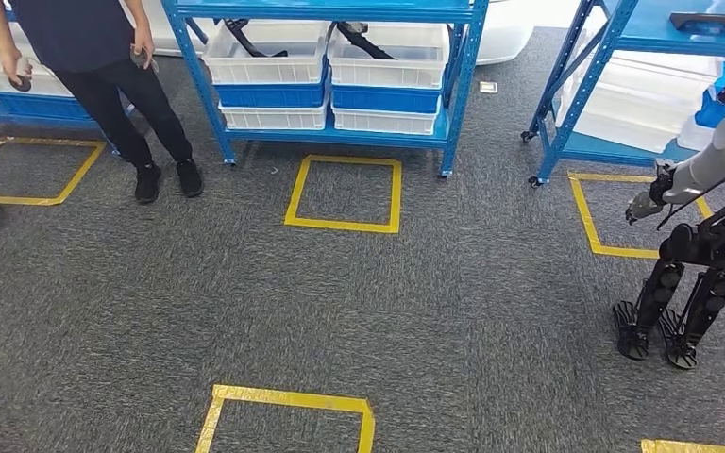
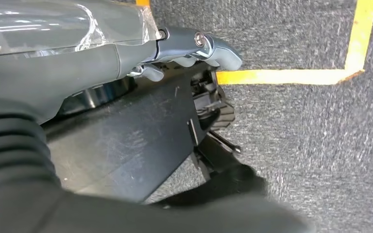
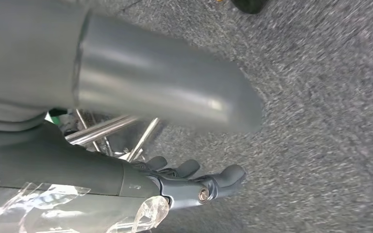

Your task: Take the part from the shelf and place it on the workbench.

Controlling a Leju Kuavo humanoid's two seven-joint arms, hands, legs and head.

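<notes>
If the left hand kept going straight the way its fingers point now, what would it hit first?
Most likely the grey carpet. In the left wrist view the left hand holds nothing and points at the floor near a yellow tape line. Nothing else shows in that line, though depth is unclear.

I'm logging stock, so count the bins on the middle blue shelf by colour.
White bins: 4
Blue bins: 2
Total: 6
</notes>
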